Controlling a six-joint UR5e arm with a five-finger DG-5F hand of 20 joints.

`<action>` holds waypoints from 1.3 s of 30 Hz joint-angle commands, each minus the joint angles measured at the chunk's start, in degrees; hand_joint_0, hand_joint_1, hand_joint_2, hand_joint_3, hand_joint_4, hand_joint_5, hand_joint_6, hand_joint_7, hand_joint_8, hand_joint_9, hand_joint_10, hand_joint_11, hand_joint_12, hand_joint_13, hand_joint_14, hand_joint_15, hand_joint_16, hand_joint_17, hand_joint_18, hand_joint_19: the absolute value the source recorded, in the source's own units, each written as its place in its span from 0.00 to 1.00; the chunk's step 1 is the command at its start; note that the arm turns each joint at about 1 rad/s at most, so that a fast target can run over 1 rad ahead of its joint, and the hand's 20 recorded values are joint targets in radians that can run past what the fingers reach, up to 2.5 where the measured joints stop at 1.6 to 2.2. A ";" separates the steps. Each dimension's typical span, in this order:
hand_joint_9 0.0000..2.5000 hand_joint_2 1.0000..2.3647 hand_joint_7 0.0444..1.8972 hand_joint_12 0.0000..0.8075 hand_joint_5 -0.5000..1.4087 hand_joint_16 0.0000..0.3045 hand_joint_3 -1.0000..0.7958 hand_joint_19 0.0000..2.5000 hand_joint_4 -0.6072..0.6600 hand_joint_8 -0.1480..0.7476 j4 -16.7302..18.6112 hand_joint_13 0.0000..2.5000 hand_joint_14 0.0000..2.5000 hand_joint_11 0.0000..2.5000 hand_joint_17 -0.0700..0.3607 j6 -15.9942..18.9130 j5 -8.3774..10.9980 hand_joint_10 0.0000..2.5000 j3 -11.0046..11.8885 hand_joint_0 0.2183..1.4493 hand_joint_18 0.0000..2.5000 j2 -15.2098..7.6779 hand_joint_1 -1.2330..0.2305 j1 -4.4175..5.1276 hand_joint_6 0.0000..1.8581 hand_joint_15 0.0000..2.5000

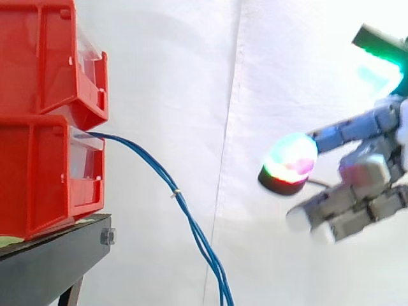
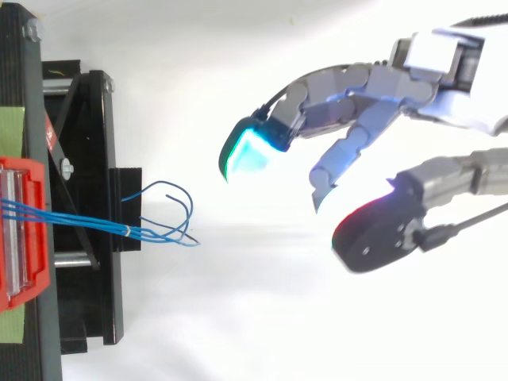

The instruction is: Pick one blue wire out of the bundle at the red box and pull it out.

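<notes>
A white curtain hangs behind everything. My hand sits at the right of the side view, out in open air beyond the front edge of the black stand. My fingers are loosely spread and bent and grip nothing. One fingertip glows green and pink and points toward the stand. From above, a cyan-green pad leads and a darker, red-rimmed pad sits below it, with a wide gap between them.

Past my fingertips, well apart from them, are the blue wires. They hang free as a bundle in front of the stand and droop to the bottom edge of the side view. A small pale tie binds them partway down. From above, the strands run together to the tie. Beyond it they fan out into loose curled ends that point toward my hand.

Farther on, the wires come out of the front of the lower red bin, which rests on the stand's top near its front edge. An upper red bin is stacked on it.
</notes>
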 commanded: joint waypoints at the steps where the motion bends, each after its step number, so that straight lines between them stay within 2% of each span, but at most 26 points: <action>1: 0.39 0.00 0.43 0.53 0.17 0.27 0.28 0.04 0.72 0.50 6.30 0.20 0.00 0.40 0.60 2.10 0.68 0.01 0.07 0.21 0.18 -4.04 0.43 0.51 0.27 0.11; 3: 0.38 0.00 0.44 0.53 0.17 0.27 0.28 0.04 0.72 0.51 6.74 0.20 0.00 0.41 0.60 3.59 1.03 0.01 0.07 0.21 0.18 -4.04 0.43 0.77 0.27 0.11; 5: 0.38 0.00 0.44 0.53 0.18 0.27 0.28 0.05 0.72 0.51 6.83 0.20 0.00 0.40 0.60 3.33 1.03 0.01 0.15 0.21 0.18 -4.04 0.43 0.95 0.27 0.11; 8: 0.38 0.00 0.45 0.53 0.18 0.27 0.28 0.05 0.72 0.51 7.10 0.20 0.00 0.40 0.60 2.01 1.29 0.01 0.15 0.21 0.18 -4.13 0.42 1.21 0.27 0.11; 14: 0.37 0.00 0.46 0.52 0.18 0.27 0.28 0.05 0.73 0.51 8.06 0.20 0.00 0.40 0.59 -2.38 5.16 0.01 0.15 0.22 0.18 -4.56 0.42 2.35 0.27 0.11; 18: 0.37 0.00 0.47 0.52 0.18 0.27 0.28 0.05 0.73 0.51 9.56 0.20 0.00 0.40 0.59 -3.26 5.69 0.01 0.07 0.22 0.18 -4.65 0.41 2.71 0.27 0.11; 21: 0.37 0.00 0.47 0.52 0.18 0.27 0.28 0.05 0.73 0.51 12.10 0.20 0.00 0.40 0.59 -3.61 5.69 0.01 0.15 0.22 0.18 -6.15 0.41 3.06 0.27 0.12; 23: 0.37 0.00 0.47 0.52 0.18 0.27 0.28 0.05 0.73 0.51 13.51 0.20 0.00 0.40 0.59 -3.17 5.60 0.01 1.47 0.22 0.18 -7.64 0.41 3.23 0.27 0.11; 24: 0.37 0.00 0.47 0.52 0.18 0.27 0.28 0.05 0.73 0.50 13.51 0.20 0.00 0.40 0.59 -3.17 5.60 0.01 1.47 0.22 0.18 -7.64 0.41 3.23 0.27 0.11; 25: 0.37 0.00 0.47 0.52 0.18 0.27 0.28 0.05 0.73 0.50 13.42 0.20 0.00 0.39 0.59 -2.91 5.51 0.01 2.53 0.22 0.18 -8.96 0.41 3.23 0.27 0.11; 27: 0.37 0.00 0.47 0.52 0.18 0.27 0.28 0.05 0.73 0.50 12.98 0.20 0.00 0.39 0.59 -2.65 5.51 0.01 3.67 0.22 0.18 -9.84 0.41 3.32 0.27 0.12; 28: 0.36 0.00 0.47 0.52 0.18 0.27 0.28 0.05 0.73 0.50 11.49 0.20 0.00 0.39 0.59 -2.12 5.34 0.01 6.66 0.22 0.18 -12.04 0.41 3.32 0.27 0.11; 29: 0.36 0.00 0.47 0.52 0.18 0.27 0.28 0.06 0.73 0.50 11.05 0.20 0.00 0.39 0.59 -1.86 5.16 0.01 7.63 0.22 0.18 -12.65 0.41 3.41 0.27 0.12; 34: 0.35 0.00 0.47 0.52 0.18 0.27 0.28 0.05 0.73 0.50 11.14 0.20 0.00 0.38 0.58 -0.98 5.07 0.01 9.47 0.22 0.17 -14.94 0.41 3.59 0.27 0.11; 37: 0.32 0.00 0.47 0.52 0.18 0.26 0.28 0.06 0.72 0.50 12.19 0.19 0.00 0.32 0.58 0.87 5.07 0.01 9.73 0.22 0.17 -15.55 0.41 3.76 0.27 0.11; 39: 0.27 0.00 0.45 0.52 0.18 0.27 0.28 0.06 0.71 0.50 12.10 0.18 0.00 0.23 0.59 0.96 5.07 0.01 9.65 0.21 0.16 -15.55 0.43 3.76 0.27 0.10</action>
